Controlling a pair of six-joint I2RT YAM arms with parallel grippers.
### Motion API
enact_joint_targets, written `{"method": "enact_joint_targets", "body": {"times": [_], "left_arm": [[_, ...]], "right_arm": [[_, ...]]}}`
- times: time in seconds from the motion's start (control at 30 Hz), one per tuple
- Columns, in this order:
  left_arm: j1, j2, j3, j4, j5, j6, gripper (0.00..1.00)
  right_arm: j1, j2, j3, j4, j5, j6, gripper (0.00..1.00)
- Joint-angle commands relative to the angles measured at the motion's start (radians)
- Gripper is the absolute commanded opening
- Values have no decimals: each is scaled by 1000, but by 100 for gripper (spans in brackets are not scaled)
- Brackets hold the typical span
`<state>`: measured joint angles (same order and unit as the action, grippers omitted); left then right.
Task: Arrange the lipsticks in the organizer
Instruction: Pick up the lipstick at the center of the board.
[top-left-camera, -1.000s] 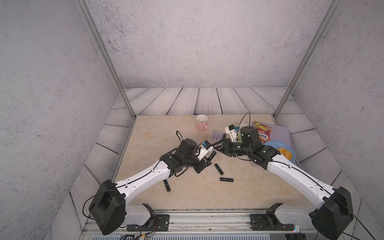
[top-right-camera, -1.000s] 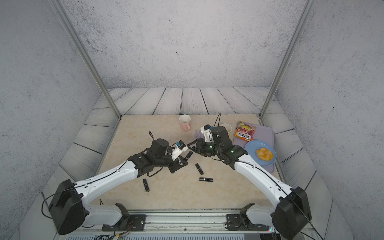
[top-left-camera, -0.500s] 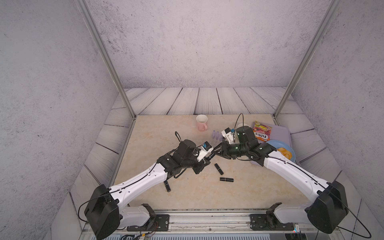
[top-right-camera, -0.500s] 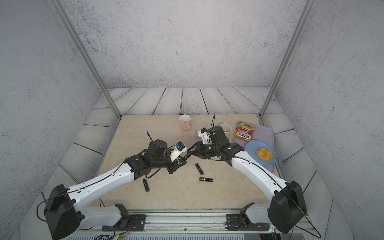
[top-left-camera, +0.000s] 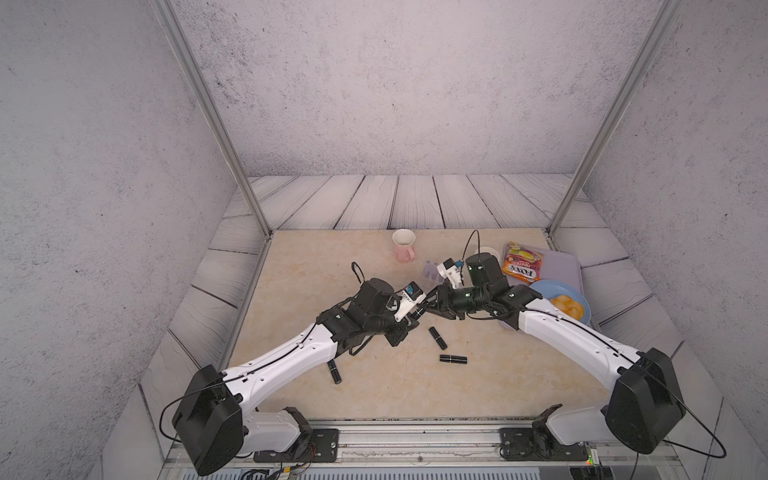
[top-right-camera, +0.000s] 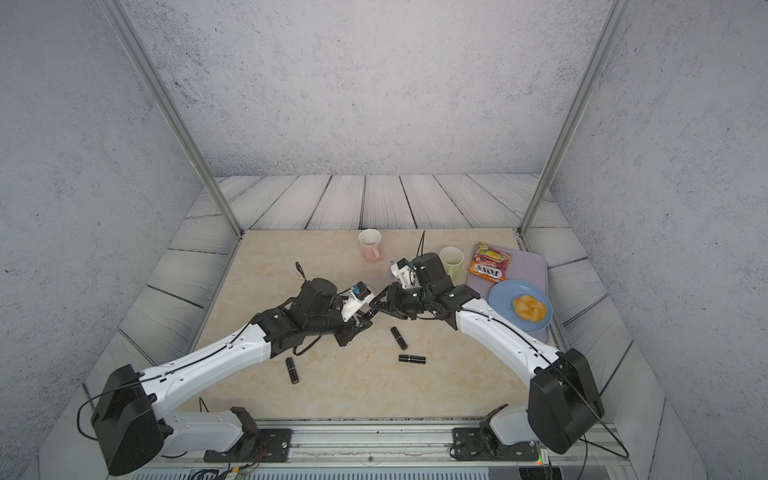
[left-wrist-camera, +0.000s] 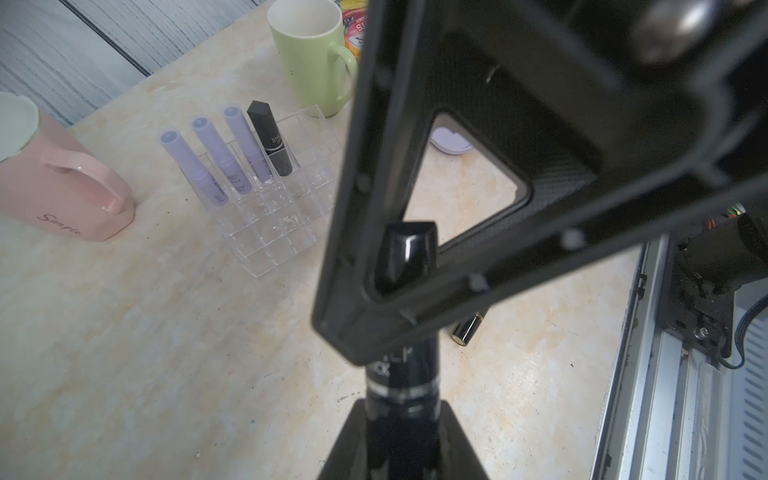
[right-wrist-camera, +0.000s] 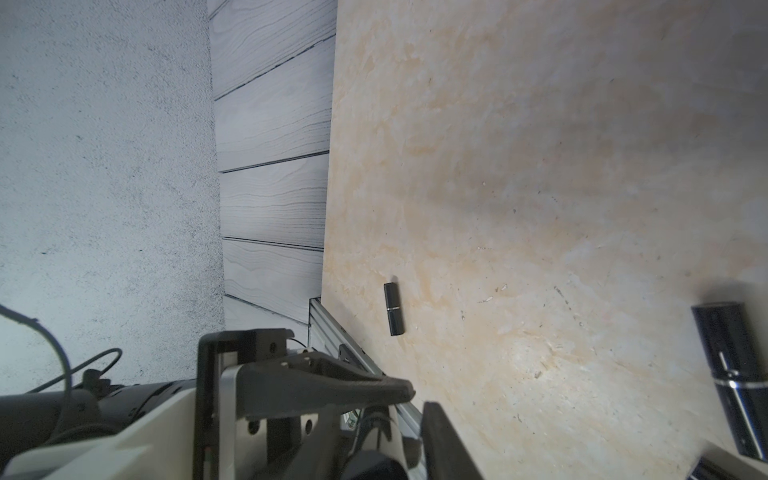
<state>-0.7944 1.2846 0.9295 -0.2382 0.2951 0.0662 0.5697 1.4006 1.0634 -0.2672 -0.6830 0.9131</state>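
Black lipstick (left-wrist-camera: 409, 257) stands clenched between the left gripper's (left-wrist-camera: 401, 419) jaws. The right gripper's (top-left-camera: 428, 305) jaws flank its cap; whether they grip, I cannot tell. If the left releases early, it may drop, short of the organizer (left-wrist-camera: 286, 237) beyond both jaws.

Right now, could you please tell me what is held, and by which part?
The left tool grips a black lipstick by its base, below the band; the right tool is at its cap, hold unclear.
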Motion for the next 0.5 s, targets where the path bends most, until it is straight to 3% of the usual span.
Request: {"method": "enact_joint_targets", "body": {"times": [0.0,0.03,0.07,0.2,0.3,0.37,0.47], "left_arm": [[-3,-4,21,5,3,-11,0],[-3,-4,23,4,-3,-16,0],[-3,-5,25,3,-11,-25,7],[-1,-13,44,-10,-98,-122,65],[37,-43,66,-41,-161,-193,98],[98,-65,69,-54,-162,-250,98],[212,-85,68,-91,-152,-339,98]], "right_arm": [[-2,8,1,31,3,23,24],[-5,10,-3,33,10,31,20],[-6,9,-11,42,20,43,17],[-49,2,-43,117,66,100,10],[-108,-6,-28,101,127,73,8],[-154,-19,-6,38,218,14,6],[-176,-50,34,-85,506,-121,4]]}}
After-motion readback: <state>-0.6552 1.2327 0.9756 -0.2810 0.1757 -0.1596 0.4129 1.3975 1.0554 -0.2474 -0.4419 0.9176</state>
